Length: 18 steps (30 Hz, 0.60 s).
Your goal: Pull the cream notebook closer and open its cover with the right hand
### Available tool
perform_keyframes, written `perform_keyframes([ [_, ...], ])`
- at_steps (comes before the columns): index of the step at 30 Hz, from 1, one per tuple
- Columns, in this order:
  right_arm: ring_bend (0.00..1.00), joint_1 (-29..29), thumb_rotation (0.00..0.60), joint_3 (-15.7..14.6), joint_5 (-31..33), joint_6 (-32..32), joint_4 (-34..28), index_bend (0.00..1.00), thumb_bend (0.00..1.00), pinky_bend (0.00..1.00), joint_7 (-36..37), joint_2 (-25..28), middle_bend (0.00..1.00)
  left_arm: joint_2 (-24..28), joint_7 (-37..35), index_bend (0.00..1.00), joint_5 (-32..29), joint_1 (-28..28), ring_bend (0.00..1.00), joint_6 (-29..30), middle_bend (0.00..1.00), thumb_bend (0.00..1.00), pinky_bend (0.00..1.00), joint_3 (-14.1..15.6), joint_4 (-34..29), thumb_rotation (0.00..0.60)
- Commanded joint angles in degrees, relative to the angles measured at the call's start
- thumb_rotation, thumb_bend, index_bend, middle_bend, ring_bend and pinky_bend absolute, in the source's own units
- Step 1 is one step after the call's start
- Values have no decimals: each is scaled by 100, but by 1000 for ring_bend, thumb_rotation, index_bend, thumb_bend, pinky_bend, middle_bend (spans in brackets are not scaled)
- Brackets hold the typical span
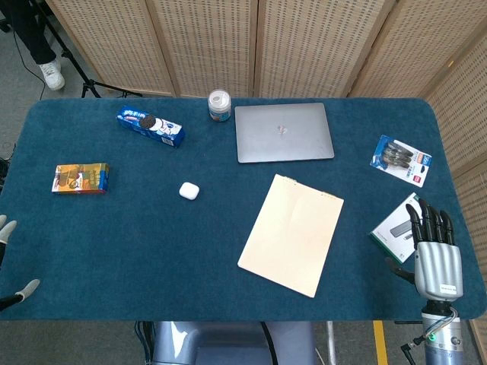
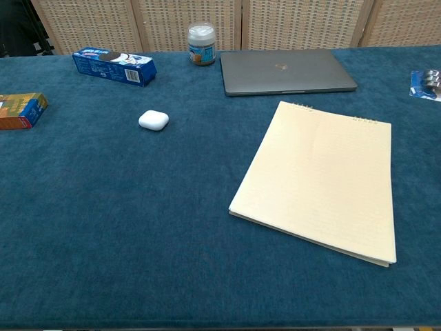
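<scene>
The cream notebook (image 1: 292, 232) (image 2: 320, 179) lies closed and flat on the blue table, slightly right of centre, its spiral edge toward the laptop and turned a little clockwise. My right hand (image 1: 434, 251) hovers at the table's right front corner, palm down, fingers straight and apart, holding nothing, well to the right of the notebook. Only the fingertips of my left hand (image 1: 7, 228) show at the far left edge of the head view, holding nothing I can see. Neither hand appears in the chest view.
A closed grey laptop (image 1: 284, 131) lies behind the notebook, with a small jar (image 1: 219, 105) to its left. A blue cookie box (image 1: 150, 127), an orange box (image 1: 80, 179) and a white earbud case (image 1: 189, 190) sit on the left. A boxed device (image 1: 394, 226) and a blister pack (image 1: 401, 160) are right.
</scene>
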Motion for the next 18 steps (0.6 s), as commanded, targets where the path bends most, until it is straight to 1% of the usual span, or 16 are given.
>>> perform_keyframes([
  [1,0,9,600,-6,13,-33,-18,0,0,0,27,12,0,2,-6,0,-16,-1,0,-13,0,0,0,0,5,600],
  [13,0,31,600,-89,39,-209,-111,2,0,0,141,92,0,13,-54,0,-5,-6,0,-33,0,0,0,8,3,600],
  [15,0,64,600,-137,29,-332,-125,22,0,0,198,132,0,22,-70,0,-3,-14,0,-37,0,0,0,3,-4,600],
  [18,0,147,600,-272,-101,-596,-78,79,0,0,338,225,0,26,-125,0,29,-10,0,9,0,0,0,-10,9,600],
])
